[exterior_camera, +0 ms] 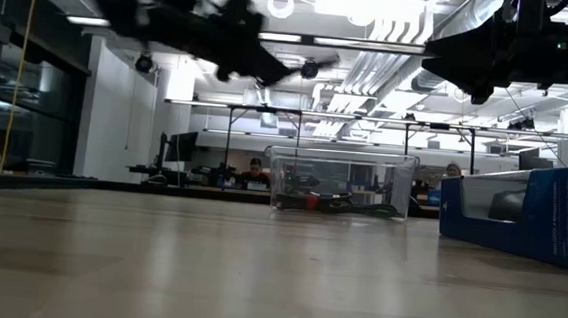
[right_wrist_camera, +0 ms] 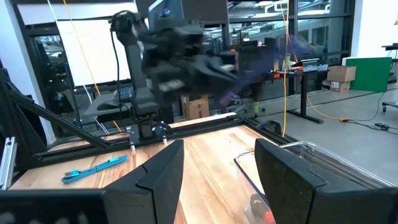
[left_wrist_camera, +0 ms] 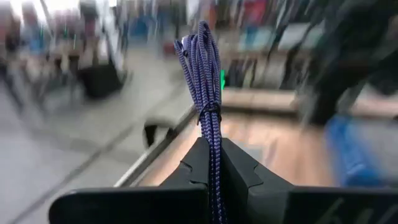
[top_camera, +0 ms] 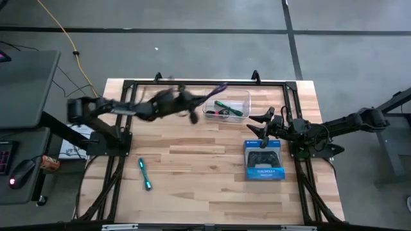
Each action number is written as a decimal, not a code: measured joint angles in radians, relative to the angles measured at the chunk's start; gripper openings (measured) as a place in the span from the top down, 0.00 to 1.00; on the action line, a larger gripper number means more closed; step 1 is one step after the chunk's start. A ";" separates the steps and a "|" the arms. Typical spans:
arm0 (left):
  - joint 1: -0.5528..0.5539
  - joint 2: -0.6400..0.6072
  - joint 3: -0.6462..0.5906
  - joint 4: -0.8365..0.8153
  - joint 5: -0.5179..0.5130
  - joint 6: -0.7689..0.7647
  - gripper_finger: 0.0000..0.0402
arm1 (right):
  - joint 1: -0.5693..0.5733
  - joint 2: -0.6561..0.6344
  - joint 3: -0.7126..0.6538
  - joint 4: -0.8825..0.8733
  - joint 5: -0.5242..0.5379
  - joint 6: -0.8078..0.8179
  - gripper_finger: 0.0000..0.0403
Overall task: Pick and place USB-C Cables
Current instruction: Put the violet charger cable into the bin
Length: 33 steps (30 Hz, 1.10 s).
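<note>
My left gripper (top_camera: 196,102) is raised above the table just left of the clear tub (top_camera: 241,96) and is shut on the dark purple cable bundle (top_camera: 216,90), which also shows in the left wrist view (left_wrist_camera: 202,68). A green bundle (top_camera: 225,106) and a black one with a red band (top_camera: 220,114) lie in the tub. The cyan bundle (top_camera: 144,174) lies flat on the table at the near left. My right gripper (top_camera: 260,125) is open and empty, right of the tub and over the blue box's far end; its own view (right_wrist_camera: 217,174) shows the gap. My left gripper pinches the purple bundle between its two fingers near one end (left_wrist_camera: 213,152). The fingers lie along the bundle. The rest of the bundle, with its tie (left_wrist_camera: 209,112), sticks out past the fingertips toward the tub, lifted clear of the table.
A blue box picturing a game controller (top_camera: 264,161) lies near my right gripper, on the table's right half. A black frame (top_camera: 192,83) runs around the table's edges. Bare wood lies between the cyan bundle and the box.
</note>
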 joint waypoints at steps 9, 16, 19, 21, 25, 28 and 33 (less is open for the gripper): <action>0.032 0.346 0.456 -0.351 0.019 0.029 1.00 | 0.000 0.000 0.000 -0.025 0.000 -0.007 0.53; 0.030 0.475 0.550 -0.424 0.056 0.053 1.00 | 0.000 0.000 0.000 -0.024 0.000 -0.006 0.53; 0.035 0.511 0.569 -0.421 0.027 0.066 1.00 | 0.000 0.000 0.000 -0.021 0.000 -0.007 0.53; 0.040 0.535 0.574 -0.423 0.010 0.088 1.00 | 0.000 0.000 0.000 -0.020 0.000 -0.007 0.53; 0.045 0.569 0.585 -0.439 -0.017 0.097 1.00 | 0.000 0.000 0.000 -0.021 0.001 -0.007 0.53; 0.047 0.572 0.587 -0.451 0.060 0.108 1.00 | 0.000 0.000 0.000 -0.024 0.001 -0.007 0.53; 0.048 0.573 0.587 -0.444 0.113 0.116 1.00 | 0.000 0.000 0.000 -0.024 0.001 -0.007 0.53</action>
